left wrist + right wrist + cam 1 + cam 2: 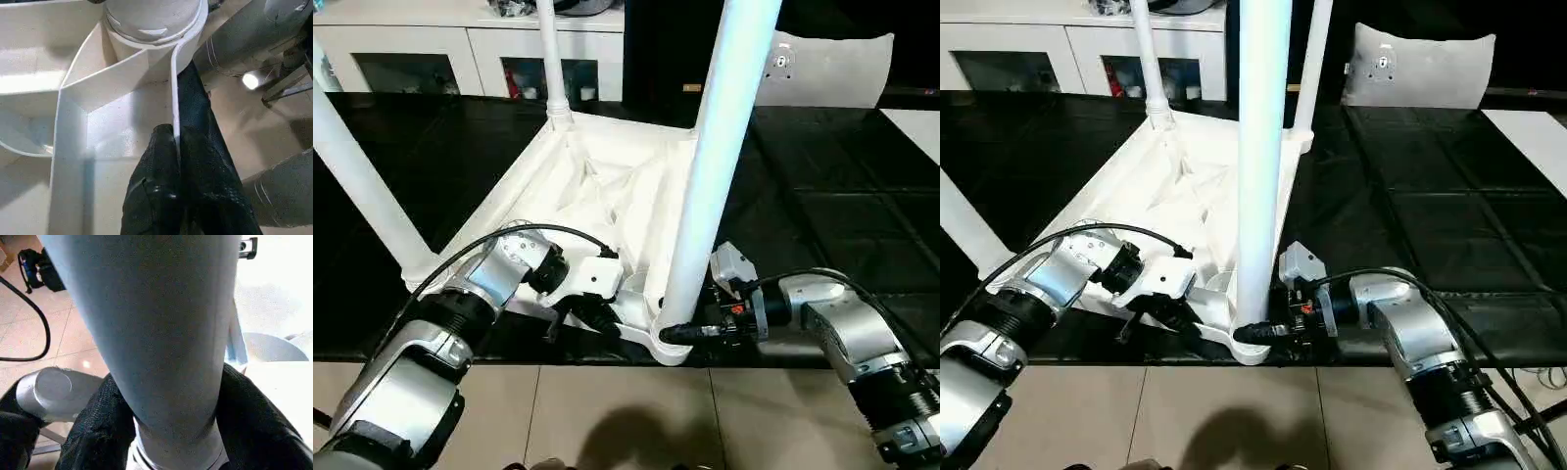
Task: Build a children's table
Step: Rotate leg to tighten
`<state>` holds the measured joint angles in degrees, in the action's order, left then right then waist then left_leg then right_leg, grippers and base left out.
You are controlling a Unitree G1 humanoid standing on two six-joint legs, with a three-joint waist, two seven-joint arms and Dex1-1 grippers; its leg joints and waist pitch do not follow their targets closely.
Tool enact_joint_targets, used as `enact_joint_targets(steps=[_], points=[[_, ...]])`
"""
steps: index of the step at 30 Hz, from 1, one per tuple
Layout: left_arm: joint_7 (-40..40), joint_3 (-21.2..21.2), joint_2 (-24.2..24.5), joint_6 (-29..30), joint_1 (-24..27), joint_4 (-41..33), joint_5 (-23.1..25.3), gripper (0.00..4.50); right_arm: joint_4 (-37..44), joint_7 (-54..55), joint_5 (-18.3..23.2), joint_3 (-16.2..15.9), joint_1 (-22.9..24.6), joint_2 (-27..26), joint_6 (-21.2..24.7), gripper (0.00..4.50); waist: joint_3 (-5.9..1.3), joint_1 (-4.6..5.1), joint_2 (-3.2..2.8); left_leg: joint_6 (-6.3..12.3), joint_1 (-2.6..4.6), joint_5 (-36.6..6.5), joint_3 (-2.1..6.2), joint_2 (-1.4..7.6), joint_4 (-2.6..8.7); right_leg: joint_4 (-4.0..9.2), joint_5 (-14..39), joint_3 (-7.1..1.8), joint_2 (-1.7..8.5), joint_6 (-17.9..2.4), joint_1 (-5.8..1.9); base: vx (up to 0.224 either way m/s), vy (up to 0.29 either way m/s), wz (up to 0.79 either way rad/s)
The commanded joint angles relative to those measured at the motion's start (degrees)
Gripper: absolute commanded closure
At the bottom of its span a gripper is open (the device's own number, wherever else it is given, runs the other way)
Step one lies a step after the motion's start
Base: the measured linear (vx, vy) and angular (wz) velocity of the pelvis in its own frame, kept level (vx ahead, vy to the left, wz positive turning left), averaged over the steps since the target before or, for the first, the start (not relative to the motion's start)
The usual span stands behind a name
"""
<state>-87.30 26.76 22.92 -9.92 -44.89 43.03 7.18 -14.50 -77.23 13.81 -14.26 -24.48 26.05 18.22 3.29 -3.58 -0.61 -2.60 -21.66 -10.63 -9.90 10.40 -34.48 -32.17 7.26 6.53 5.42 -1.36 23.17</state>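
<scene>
— Table top (607, 186), where does it lie, and how much room is around it?

— Upside down on a raised table covered in black sheeting, ribbed underside up. Its near edge runs along the sheeting's border, above the beige tiles (626, 411) at 6 o'clock. Open sheeting spreads to 3 o'clock, as far as the grey-white pillow (1420, 64) at about 1 o'clock. A white cabinet (470, 54) stands beyond the far edge, around 11 o'clock.

— And the legs?

— Legs stand up from corner sockets. The near right leg (720, 166) rises tall from the corner at 5 o'clock of the top. The far left leg (551, 59) stands at 12 o'clock, and another leg (357, 186) leans out at 9 o'clock. A fourth leg (1310, 64) rises at the far right corner.

— What is the right gripper (168, 431) doing?

— Its two black fingers sit wide apart, one on each side of the near right leg, low down by the socket, pressed against the tube.

— The left gripper (176, 147)?

— Narrow: its fingers pinch the thin rim wall of the top's near edge, just beside that same corner socket (151, 24).
</scene>
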Motion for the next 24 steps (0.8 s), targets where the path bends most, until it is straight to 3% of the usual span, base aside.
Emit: enact_joint_targets(steps=[1, 7, 8, 10, 12, 13, 14, 15, 16, 17, 19, 20, 22, 23, 24], points=[[-0.57, 0.54, -0.52, 0.55, -0.97, -0.94, 0.55, 4.5, 1.14, -0.46, 2.57, -0.01, 0.32, -0.69, 2.02, 2.47, -4.43, 0.33, 0.38, 3.42, 1.1, -11.15, 0.51, 3.35, 4.17, 2.81, 17.51, -3.19, 3.73, -11.96, -3.2, 0.0, 0.0, 0.0], [5.41, -2.94, -3.68, 12.65, -0.17, -3.95, -1.99, 4.5, 5.58, 6.8, 4.4, 1.42, 2.57, -5.26, 7.23, 2.48, -4.07, 0.46, 0.36, 2.09, 1.39, -13.76, 0.59, 3.31, 4.38, 3.44, 22.63, -3.22, 3.84, -10.72, -3.07, 0.0, 0.0, 0.0], [7.24, -3.82, -4.62, 15.32, -0.06, -4.64, -2.59, 4.5, 5.88, 9.77, 3.51, 1.35, 2.44, -6.53, 8.63, 2.48, -3.89, 0.63, 0.03, 1.45, 1.37, -15.21, 0.76, 3.07, 4.5, 3.68, 25.22, -3.04, 3.76, -9.93, -3.07, 0.0, 0.0, 0.0], [9.33, -4.71, -5.69, 18.11, -0.05, -5.26, -3.09, 4.5, 5.64, 13.37, 2.56, 1.64, 2.05, -8.19, 10.08, 2.48, -3.65, 1.5, 0.41, 0.29, 1.69, -18.36, 0.96, 2.59, 4.32, 4.72, 32.42, -2.64, 3.81, -7.29, -2.87, 0.0, 0.0, 0.0], [14.48, -5.94, -8.16, 22.96, -0.16, -5.93, -2.79, 4.5, 3.89, 21.96, 0.83, 3.48, 0.64, -12.78, 12.35, 2.48, -3.53, 2.37, 0.41, -0.07, 1.81, -19.74, 1.17, 2.3, 4.04, 5.42, 36.22, -2.18, 3.76, -5.56, -2.52, 0.0, 0.0, 0.0], [17.01, -6.44, -9.13, 24.38, -0.41, -5.59, -2.36, 4.5, 3.01, 25.42, -0.02, 4.14, 0.01, -14.61, 12.89, 2.48, -3.41, 2.94, 0.51, -0.35, 1.49, -20.13, 1.27, 2.25, 4.05, 5.41, 37.03, -1.99, 3.63, -5.0, -2.59, 0.0, 0.0, 0.0], [18.62, -6.78, -9.73, 25.48, -0.55, -5.53, -2.03, 4.5, 2.54, 27.68, -0.48, 4.51, -0.35, -15.7, 13.27, 2.48, -3.38, 4.0, 0.48, -0.98, 1.03, -21.31, 1.7, 2.02, 3.95, 5.77, 39.17, -1.18, 3.64, -3.51, -2.86, 0.0, 0.0, 0.0], [18.9, -6.85, -9.84, 25.63, -0.6, -5.49, -2.0, 4.5, 2.44, 28.14, -0.59, 4.59, -0.42, -15.91, 13.36, 2.48, -3.42, 5.18, 0.11, -1.14, 1.24, -23.3, 2.09, 2.02, 3.83, 6.39, 40.38, -0.43, 3.65, -2.32, -2.93, 0.0, 0.0, 0.0], [23.13, -7.99, -11.58, 28.0, -1.28, -5.07, -1.48, 4.5, 1.19, 35.07, -2.2, 5.79, -1.32, -19.05, 14.63, 2.48, -3.36, 6.36, -0.14, -1.1, 1.0, -24.96, 2.4, 2.06, 3.79, 6.73, 40.74, 0.2, 3.62, -1.4, -3.15, 0.0, 0.0, 0.0], [25.15, -8.57, -12.37, 28.8, -1.72, -4.7, -1.33, 4.5, 0.59, 38.02, -2.93, 6.29, -1.65, -20.39, 14.7, 2.48, -3.47, 7.71, -0.2, -1.11, 1.11, -26.74, 2.67, 2.06, 3.71, 7.26, 40.37, 1.04, 3.63, -1.1, -3.27, 0.0, 0.0, 0.0], [28.23, -9.33, -13.54, 29.91, -2.44, -4.12, -1.06, 4.5, -0.48, 43.02, -4.51, 6.79, -2.21, -22.42, 14.48, 2.48, -3.34, 8.78, -0.86, -1.08, 1.37, -28.62, 2.94, 2.46, 3.91, 7.47, 38.75, 1.73, 3.74, -1.39, -3.51, 0.0, 0.0, 0.0], [31.26, -10.2, -14.63, 30.17, -3.14, -3.32, -1.03, 4.5, -1.58, 46.74, -5.59, 7.25, -2.7, -23.92, 14.09, 2.48, -3.17, 9.83, -1.04, -1.29, 1.13, -31.2, 3.48, 3.04, 4.51, 7.19, 36.3, 2.2, 3.68, -1.57, -4.03, 0.0, 0.0, 0.0], [37.75, -11.9, -17.19, 30.36, -4.54, -1.87, -0.81, 4.5, -4.72, 55.57, -7.49, 9.83, -4.05, -27.79, 13.47, 2.48, -2.9, 10.99, -1.31, -1.73, 1.65, -36.1, 3.95, 3.59, 5.24, 6.56, 33.35, 2.21, 3.56, -2.3, -4.12, 0.0, 0.0, 0.0], [38.92, -12.18, -17.63, 30.25, -4.69, -1.76, -0.67, 4.5, -5.15, 56.71, -7.61, 10.44, -4.21, -28.44, 13.27, 2.48, -2.93, 11.62, -0.98, -1.84, 2.01, -36.59, 3.71, 3.16, 4.96, 6.87, 34.29, 2.22, 3.8, -2.57, -3.86, 0.0, 0.0, 0.0], [39.59, -12.4, -18.26, 30.56, -4.69, -1.92, -0.66, 4.5, -5.22, 57.69, -8.21, 10.68, -4.23, -28.89, 12.61, 2.48, -2.91, 11.96, -0.69, -1.4, 2.36, -34.38, 3.29, 2.15, 3.98, 8.0, 38.13, 2.77, 4.26, -1.62, -3.54, 0.0, 0.0, 0.0]])
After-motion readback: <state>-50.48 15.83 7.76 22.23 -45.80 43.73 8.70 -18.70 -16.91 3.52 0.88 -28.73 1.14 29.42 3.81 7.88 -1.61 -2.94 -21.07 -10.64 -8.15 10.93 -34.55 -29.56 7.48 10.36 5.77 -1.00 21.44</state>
